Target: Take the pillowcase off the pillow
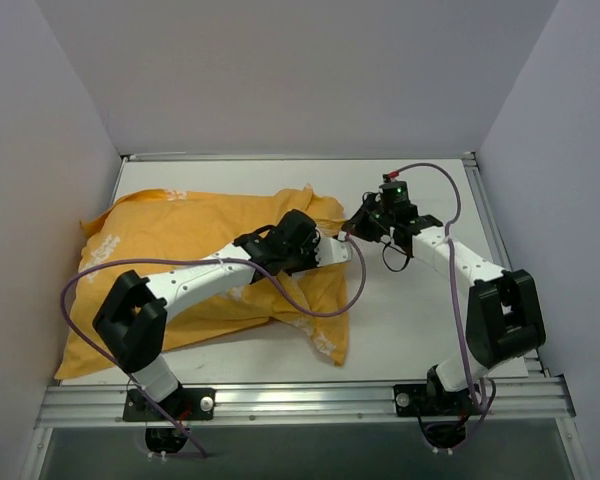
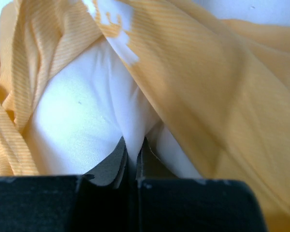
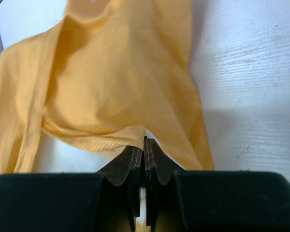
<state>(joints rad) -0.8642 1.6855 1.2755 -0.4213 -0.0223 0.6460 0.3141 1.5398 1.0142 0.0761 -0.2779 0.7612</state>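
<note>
- Top view: the pillowcase (image 1: 180, 240) sprawls crumpled and lumpy over the left and middle of the table (image 1: 430, 320).
- Left wrist: the left gripper (image 2: 132, 150) is clamped tight on a fold of the white pillow (image 2: 82, 121), with orange cloth draped all around it. It looks plump and squashy, so a corner or seam should hold best.
- Right wrist: the right gripper (image 3: 145, 142) is closed on the pillowcase's edge, well above the tabletop. That's thin, light, limp fabric, and the hem looks like the place to pull.

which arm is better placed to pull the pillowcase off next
Probably the right: the right gripper is shut on the pillowcase edge, while the left gripper pinches the white pillow and can anchor it.
</note>
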